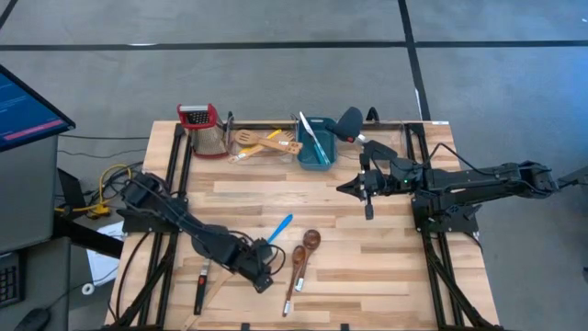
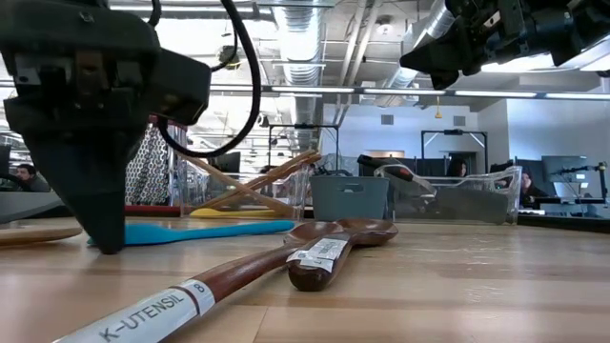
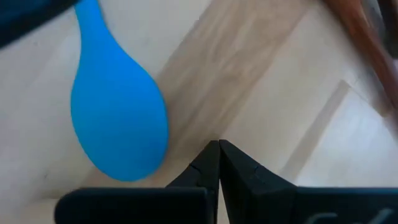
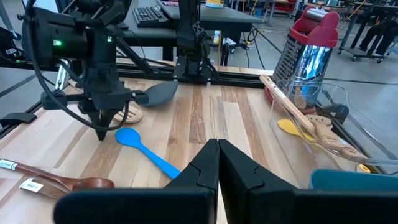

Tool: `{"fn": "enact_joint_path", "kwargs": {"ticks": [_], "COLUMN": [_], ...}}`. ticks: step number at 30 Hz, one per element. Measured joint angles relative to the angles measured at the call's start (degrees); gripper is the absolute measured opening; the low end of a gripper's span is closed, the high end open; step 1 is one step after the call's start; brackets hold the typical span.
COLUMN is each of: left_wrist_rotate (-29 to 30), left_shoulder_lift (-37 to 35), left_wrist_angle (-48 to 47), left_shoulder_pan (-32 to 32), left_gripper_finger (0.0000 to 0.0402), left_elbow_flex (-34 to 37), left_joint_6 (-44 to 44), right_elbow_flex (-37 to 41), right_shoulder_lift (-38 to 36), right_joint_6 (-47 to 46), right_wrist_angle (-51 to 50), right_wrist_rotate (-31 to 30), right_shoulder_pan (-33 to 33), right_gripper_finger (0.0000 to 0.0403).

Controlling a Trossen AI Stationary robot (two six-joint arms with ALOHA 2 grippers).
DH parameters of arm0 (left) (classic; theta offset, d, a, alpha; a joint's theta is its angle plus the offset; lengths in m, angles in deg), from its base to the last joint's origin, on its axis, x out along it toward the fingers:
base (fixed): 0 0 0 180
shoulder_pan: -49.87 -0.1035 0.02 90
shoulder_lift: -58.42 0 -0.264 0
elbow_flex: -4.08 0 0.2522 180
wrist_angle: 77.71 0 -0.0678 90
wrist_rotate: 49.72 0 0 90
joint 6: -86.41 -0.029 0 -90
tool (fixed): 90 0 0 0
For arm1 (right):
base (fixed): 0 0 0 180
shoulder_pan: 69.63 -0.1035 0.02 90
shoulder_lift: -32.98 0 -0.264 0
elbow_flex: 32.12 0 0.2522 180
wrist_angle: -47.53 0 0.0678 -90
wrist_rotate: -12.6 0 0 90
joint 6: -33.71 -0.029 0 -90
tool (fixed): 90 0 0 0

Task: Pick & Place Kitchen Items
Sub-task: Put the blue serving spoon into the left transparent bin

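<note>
One blue spoon lies just beside the pinched-shut, empty left gripper, handle slanting away towards the far right gripper, also shut

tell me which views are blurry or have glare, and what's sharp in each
Left wrist view: the blue spoon and tabletop are soft, too close to focus; the shut left pincer reads fairly crisp. Low view: the near labelled dark-brown wooden spoon blurs toward the lens, ceiling lights glare bright. Right wrist view: sharp, with shine on the metal grater. High view: evenly lit, no strong shadows.
</note>
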Motion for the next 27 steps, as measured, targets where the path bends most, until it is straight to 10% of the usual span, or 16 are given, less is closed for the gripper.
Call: {"fn": "enact_joint_path", "kwargs": {"ticks": [27], "left_wrist_rotate": [23.87], "left_shoulder_lift": [0.65], "left_wrist_angle": [-12.74], "left_shoulder_pan": [-2.64], "left_gripper_finger": [0.0001], "left_elbow_flex": [0.85], "left_joint_6": [0.88], "right_elbow_flex": [0.0], "right_shoulder_lift": [0.0], "right_joint_6": [0.02], "right_wrist_angle": [-0.01], "right_wrist_rotate": [0.0], "right_shoulder_pan": [0.0], "right_gripper_finger": [0.0001]}}
